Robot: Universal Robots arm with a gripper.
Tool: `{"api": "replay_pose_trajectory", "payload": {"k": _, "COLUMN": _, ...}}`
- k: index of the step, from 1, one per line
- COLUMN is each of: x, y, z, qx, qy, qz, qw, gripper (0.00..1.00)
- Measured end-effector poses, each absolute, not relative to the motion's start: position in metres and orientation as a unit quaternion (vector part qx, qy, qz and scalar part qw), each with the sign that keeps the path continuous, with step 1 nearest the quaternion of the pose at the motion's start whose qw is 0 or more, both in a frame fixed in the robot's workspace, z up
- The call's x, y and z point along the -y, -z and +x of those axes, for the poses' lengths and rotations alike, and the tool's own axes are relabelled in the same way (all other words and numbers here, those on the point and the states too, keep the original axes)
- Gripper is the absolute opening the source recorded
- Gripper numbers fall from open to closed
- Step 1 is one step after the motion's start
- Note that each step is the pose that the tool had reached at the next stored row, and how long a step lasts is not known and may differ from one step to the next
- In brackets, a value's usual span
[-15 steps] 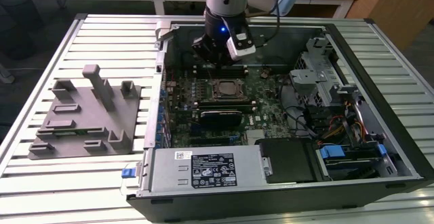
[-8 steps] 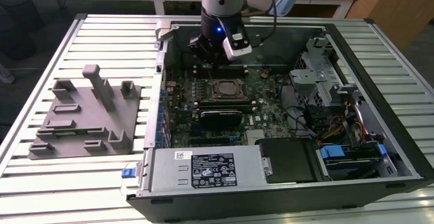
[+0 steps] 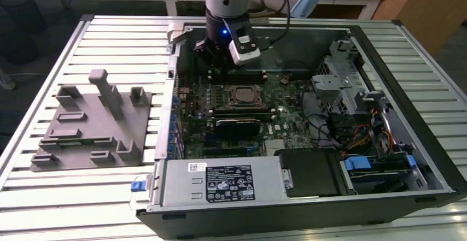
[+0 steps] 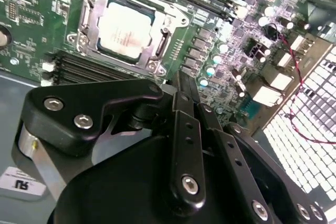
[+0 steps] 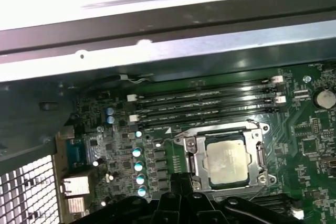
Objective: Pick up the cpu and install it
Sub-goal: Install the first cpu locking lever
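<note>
The cpu point(image 4: 125, 30), a flat square chip with a silvery, dull metal top, lies seated in the metal-framed socket point(image 4: 86, 17) on the green motherboard point(image 3: 292, 121); both wrist views show it there point(image 5: 227, 159). The pincer point(image 3: 219, 55) hangs inside the open computer case point(image 3: 430, 159), at about eleven o'clock from the socket, with black memory slots between them. Its black fingers point(image 4: 186, 124) are pressed together, holding nothing. On the ribbed metal tabletop point(image 3: 44, 60), a grey plastic fixture point(image 3: 91, 126) sits at nine o'clock from the case.
</note>
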State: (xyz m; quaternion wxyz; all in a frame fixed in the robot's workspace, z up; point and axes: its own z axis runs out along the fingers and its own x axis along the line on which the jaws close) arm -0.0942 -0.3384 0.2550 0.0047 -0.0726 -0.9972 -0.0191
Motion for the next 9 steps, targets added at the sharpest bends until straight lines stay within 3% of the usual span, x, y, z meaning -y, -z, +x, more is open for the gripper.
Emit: {"api": "replay_pose_trajectory", "payload": {"k": 9, "x": 0.3385, "y": -0.254, "z": -0.0953, "qx": 0.999, "qy": 0.026, "qz": -0.021, "qw": 0.006, "gripper": 0.11}}
